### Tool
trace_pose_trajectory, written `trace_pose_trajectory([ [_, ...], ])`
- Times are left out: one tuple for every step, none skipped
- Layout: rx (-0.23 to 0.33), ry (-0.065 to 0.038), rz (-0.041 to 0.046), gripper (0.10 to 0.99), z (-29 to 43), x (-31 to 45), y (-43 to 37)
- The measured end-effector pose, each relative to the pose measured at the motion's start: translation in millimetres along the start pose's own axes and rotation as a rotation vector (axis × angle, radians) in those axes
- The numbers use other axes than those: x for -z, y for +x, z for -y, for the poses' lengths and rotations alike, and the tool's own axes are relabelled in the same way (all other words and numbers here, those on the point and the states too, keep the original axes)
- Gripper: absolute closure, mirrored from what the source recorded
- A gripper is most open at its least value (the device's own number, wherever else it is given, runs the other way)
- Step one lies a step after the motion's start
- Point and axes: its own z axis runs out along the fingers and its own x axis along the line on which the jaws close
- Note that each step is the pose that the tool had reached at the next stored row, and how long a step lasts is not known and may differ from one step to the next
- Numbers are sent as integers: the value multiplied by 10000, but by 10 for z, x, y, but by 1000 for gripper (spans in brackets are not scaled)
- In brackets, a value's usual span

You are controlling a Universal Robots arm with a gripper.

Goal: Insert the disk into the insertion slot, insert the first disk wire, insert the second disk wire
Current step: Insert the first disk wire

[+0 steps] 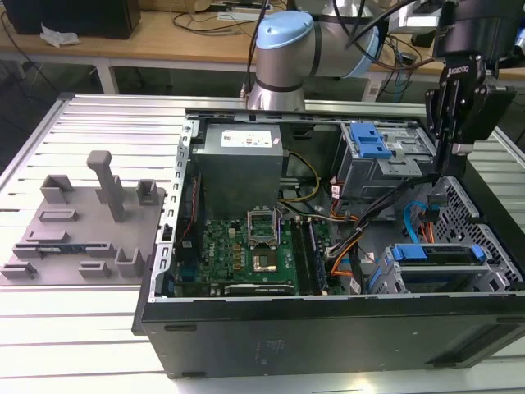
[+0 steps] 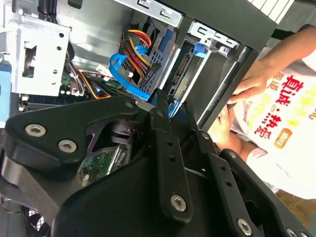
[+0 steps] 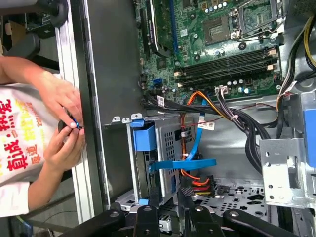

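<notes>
Already the disk (image 1: 431,254) sits in the insertion slot (image 3: 170,140), at one corner of the open computer case (image 1: 246,328). The gripper (image 1: 449,164) hangs above that corner (spread or closed, I cannot tell), near the looping second disk wire (image 3: 197,143) and the first disk wire (image 3: 195,182). A person's hands (image 3: 64,123) meet outside the case wall.

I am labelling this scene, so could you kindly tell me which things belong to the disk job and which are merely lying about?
Job: flat disk in blue plastic carrier; grey perforated metal drive bay; red-orange-black wire bundle; flat blue cable.
Lying about: green motherboard; taller grey cage with blue latch; grey plastic fixture blocks; person's hands.
</notes>
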Motion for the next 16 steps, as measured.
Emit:
trace_pose_trajectory([
  [4,1,3,792,1,-1,-1],
  [5,2,3,780,1,-1,-1],
  [6,3,3,722,1,-1,-1],
  [6,3,1,722,1,-2,-2],
  [6,2,6,659,0,-10,-8],
  [6,3,4,659,0,-22,-14],
  [6,4,-3,659,-2,-47,-30],
  [6,4,-5,659,-3,-70,-43],
  [6,3,-4,659,-4,-85,-52],
  [6,4,-8,659,-5,-99,-60],
  [6,4,-10,659,-6,-113,-69],
  [4,9,-11,659,-6,-126,-77],
  [1,15,-13,659,-7,-137,-83],
  [-6,26,-12,659,-8,-153,-89],
  [-16,42,-11,659,-5,-169,-96],
  [-28,61,-10,659,2,-189,-104],
])
